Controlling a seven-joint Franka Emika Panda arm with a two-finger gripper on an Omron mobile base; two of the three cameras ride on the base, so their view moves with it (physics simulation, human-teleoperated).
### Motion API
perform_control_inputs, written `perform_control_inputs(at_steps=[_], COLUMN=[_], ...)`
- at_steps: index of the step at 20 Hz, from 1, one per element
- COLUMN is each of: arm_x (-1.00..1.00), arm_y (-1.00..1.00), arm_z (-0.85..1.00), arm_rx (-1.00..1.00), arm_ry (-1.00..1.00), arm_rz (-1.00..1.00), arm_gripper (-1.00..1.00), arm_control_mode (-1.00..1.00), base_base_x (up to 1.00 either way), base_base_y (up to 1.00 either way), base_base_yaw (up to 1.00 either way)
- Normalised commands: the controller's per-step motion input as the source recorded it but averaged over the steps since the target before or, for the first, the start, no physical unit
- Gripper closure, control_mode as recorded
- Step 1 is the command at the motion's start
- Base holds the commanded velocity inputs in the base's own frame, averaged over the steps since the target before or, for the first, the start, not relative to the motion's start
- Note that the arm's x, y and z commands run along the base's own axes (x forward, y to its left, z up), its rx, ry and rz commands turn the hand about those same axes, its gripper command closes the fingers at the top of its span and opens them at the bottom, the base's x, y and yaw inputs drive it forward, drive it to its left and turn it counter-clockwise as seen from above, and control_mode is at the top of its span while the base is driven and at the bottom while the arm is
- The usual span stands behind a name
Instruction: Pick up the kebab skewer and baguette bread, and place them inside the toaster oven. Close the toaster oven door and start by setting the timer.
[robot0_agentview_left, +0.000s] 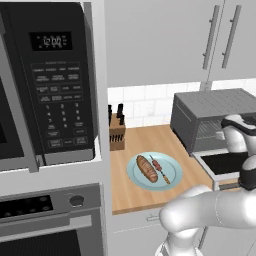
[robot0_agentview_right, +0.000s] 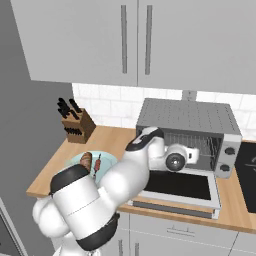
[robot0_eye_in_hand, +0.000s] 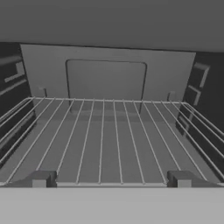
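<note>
White arm links crowd the near right of the left base view. Beyond them, on the wooden bench (robot0_agentview_left: 150, 140), a pale blue round plate (robot0_agentview_left: 154, 171) carries the short golden-brown baguette bread (robot0_agentview_left: 147, 168) on its left half and the thin kebab skewer (robot0_agentview_left: 160, 170) with red and brown chunks just right of it. A wooden knife block (robot0_agentview_left: 116, 131) stands far behind the plate; the boxy dark grey toaster oven (robot0_agentview_left: 212, 114) sits at the far right, its silver-framed door (robot0_agentview_left: 222, 165) dropped open and flat.

From the right base view, the arm reaches from the near left toward the oven's open mouth, over the lowered door (robot0_agentview_right: 178, 186). The baguette (robot0_agentview_right: 86, 160) and skewer (robot0_agentview_right: 97, 163) peek out on the plate (robot0_agentview_right: 108, 159) behind the arm.

Looking along the hand, the pincer (robot0_eye_in_hand: 112, 180) faces the oven's wire rack (robot0_eye_in_hand: 109, 135), its two tips set wide apart, holding nothing.
</note>
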Motion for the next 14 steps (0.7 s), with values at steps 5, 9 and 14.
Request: perform_control_inputs(at_steps=[5,9,14], arm_x=[0.18,0.22,0.25], arm_y=[-0.10,-0.12,-0.13], arm_z=[0.00,0.00,0.00], arm_rx=[0.00,0.00,0.00], arm_ry=[0.00,0.00,0.00], arm_rz=[0.00,0.00,0.00], arm_gripper=[-1.00,-1.00,-1.00], arm_control_mode=[-1.00,-1.00,-1.00], base_base_x=[0.00,0.00,0.00], base_base_y=[0.00,0.00,0.00], base_base_yaw=[0.00,0.00,0.00])
